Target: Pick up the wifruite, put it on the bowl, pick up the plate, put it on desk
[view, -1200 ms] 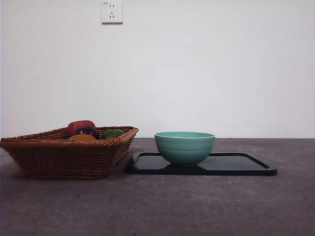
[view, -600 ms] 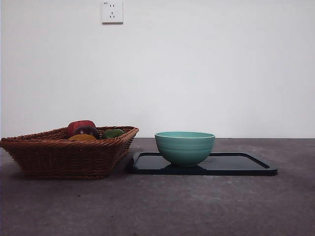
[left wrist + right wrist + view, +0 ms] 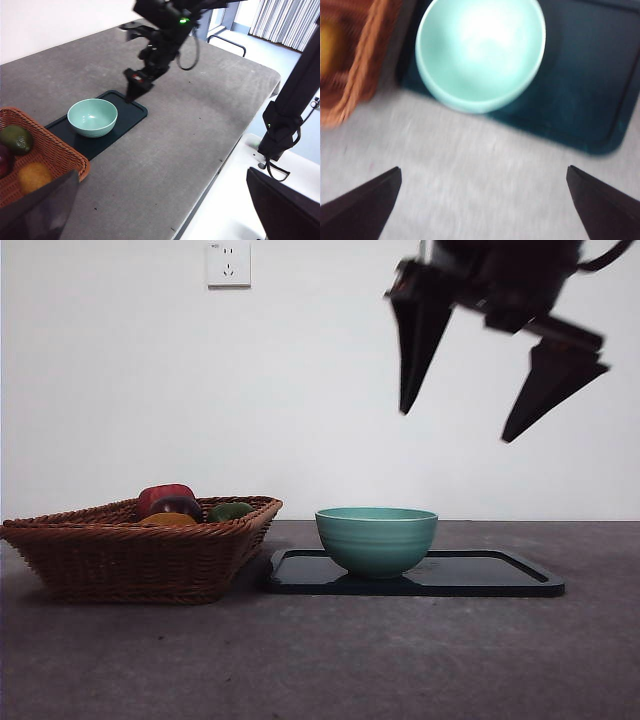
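Observation:
The wifruite (image 3: 167, 520), small and dark green, lies in the wicker basket (image 3: 130, 558) at the left, also seen from the left wrist (image 3: 34, 176). The mint-green ribbed bowl (image 3: 376, 538) stands empty on the left part of the flat black plate (image 3: 480, 576) on the grey desk (image 3: 350, 660). My right gripper (image 3: 455, 425) hangs open high above the plate, right of the bowl; its wrist view looks down on the bowl (image 3: 480, 52) and plate (image 3: 590, 75). My left gripper (image 3: 161, 172) is open, held high and away from the basket's side.
An orange fruit (image 3: 230, 511) and a red fruit (image 3: 165, 500) share the basket with the wifruite. A wall socket (image 3: 228, 263) is behind. The desk's edge (image 3: 235, 145) drops off on the side far from the wall.
The right arm has come into the front view from the top right with its jaws open; before it was out of view. Basket, bowl and plate have not moved.

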`<state>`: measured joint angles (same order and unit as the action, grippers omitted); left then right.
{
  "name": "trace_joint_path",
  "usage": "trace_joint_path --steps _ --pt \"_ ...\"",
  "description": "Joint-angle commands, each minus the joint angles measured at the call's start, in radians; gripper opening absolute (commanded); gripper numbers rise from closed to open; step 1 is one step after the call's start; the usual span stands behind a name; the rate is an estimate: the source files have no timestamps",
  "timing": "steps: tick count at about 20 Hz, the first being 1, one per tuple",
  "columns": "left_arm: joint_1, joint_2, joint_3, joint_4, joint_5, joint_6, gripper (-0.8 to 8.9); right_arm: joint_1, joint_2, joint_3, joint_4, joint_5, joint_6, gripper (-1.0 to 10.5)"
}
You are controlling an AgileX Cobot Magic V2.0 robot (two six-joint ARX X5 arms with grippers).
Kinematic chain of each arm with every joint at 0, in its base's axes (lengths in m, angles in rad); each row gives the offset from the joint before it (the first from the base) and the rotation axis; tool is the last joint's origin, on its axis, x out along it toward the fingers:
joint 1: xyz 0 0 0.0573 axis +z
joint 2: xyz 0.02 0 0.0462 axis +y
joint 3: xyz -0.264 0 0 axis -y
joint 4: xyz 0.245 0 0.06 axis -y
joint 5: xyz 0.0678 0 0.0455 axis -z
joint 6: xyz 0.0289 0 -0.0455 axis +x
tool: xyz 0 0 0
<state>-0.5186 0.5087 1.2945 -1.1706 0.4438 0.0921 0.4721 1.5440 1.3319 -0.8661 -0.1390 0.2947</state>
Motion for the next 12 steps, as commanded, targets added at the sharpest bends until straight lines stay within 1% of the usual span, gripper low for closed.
trace_joint_path --steps 1,3,7,10,12 --pt "-0.006 0.005 0.011 0.014 0.002 0.012 5.62 -0.016 0.117 0.104 -0.02 -0.003 0.012 5.5" --pt "-0.006 0.005 0.011 0.014 0.002 0.012 5.62 -0.039 0.206 0.187 -0.042 -0.004 0.012 5.5" --pt "-0.006 0.005 0.011 0.015 0.002 0.012 5.62 -0.083 0.368 0.337 -0.057 -0.047 0.013 5.5" --pt "-0.006 0.005 0.011 0.015 0.002 0.012 5.62 -0.099 0.46 0.409 -0.063 -0.048 0.013 5.5" --pt "-0.006 0.005 0.011 0.015 0.002 0.012 5.62 -0.103 0.499 0.426 -0.067 -0.048 0.013 5.5"
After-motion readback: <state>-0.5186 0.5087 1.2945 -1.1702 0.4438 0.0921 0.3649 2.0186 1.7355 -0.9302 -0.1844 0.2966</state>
